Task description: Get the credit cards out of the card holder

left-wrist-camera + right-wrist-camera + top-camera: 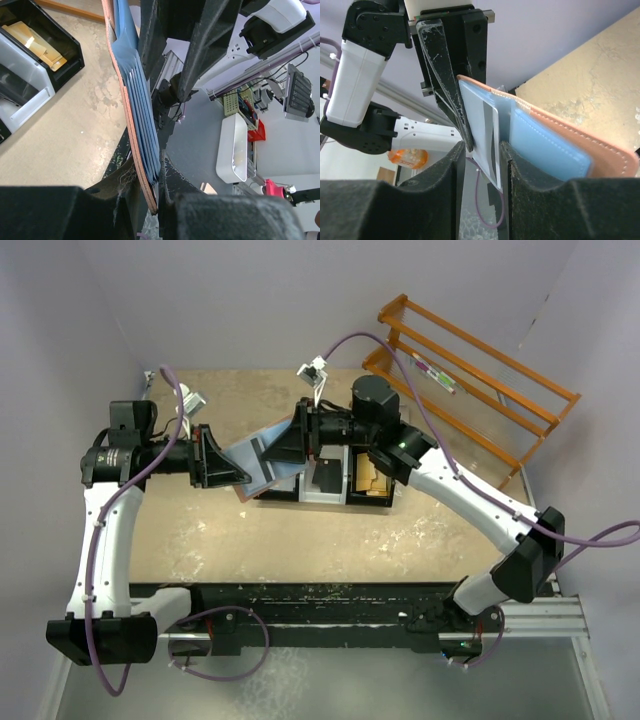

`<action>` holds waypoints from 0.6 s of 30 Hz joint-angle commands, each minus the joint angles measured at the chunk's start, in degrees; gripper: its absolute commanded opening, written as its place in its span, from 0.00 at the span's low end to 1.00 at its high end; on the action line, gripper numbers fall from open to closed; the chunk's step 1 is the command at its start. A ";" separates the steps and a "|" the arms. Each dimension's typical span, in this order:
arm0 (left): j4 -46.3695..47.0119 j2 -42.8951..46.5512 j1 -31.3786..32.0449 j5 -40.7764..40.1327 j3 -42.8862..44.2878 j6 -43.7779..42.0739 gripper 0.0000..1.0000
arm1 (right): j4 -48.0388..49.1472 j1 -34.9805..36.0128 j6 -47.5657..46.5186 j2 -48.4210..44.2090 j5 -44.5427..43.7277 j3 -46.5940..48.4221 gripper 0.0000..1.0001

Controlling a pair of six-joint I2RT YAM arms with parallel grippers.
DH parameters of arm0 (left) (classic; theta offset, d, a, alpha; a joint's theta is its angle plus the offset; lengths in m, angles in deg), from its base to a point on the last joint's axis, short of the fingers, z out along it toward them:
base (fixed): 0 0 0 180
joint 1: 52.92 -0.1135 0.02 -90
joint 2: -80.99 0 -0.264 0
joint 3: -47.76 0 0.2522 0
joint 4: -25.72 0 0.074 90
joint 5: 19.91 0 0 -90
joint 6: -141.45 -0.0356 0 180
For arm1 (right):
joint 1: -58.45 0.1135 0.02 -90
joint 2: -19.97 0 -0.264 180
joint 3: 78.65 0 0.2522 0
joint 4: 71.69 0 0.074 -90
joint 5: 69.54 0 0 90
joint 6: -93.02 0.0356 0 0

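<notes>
The card holder (252,458), reddish-brown with a light blue lining, is held open in the air above the table's middle. My left gripper (226,470) is shut on its left edge. In the left wrist view the holder (131,120) stands edge-on between my left gripper's (159,192) jaws, with blue pocket layers showing. My right gripper (288,445) is at its right side. In the right wrist view a pale grey credit card (482,125) with a dark stripe sticks out of a blue pocket of the holder (555,145). My right gripper (482,150) is open, its jaws either side of the card with a gap.
Under the holder stands a row of small bins: a black bin with tan paper pieces (368,480), also in the left wrist view (30,40), and a white bin (325,480). An orange wooden rack (470,380) stands at the back right.
</notes>
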 commanded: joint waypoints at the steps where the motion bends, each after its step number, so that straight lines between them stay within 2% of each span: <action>1: 2.33 1.25 -0.09 5.21 0.80 0.20 0.00 | 7.52 0.14 2.59 -0.44 2.77 -0.65 0.34; 10: 4.26 1.55 -0.09 6.18 0.80 2.22 0.00 | 12.35 0.16 7.04 -1.79 5.79 -3.57 0.13; 18: 6.35 2.43 -0.10 8.82 0.64 3.79 0.00 | 13.62 0.00 8.40 -2.25 6.73 -5.52 0.00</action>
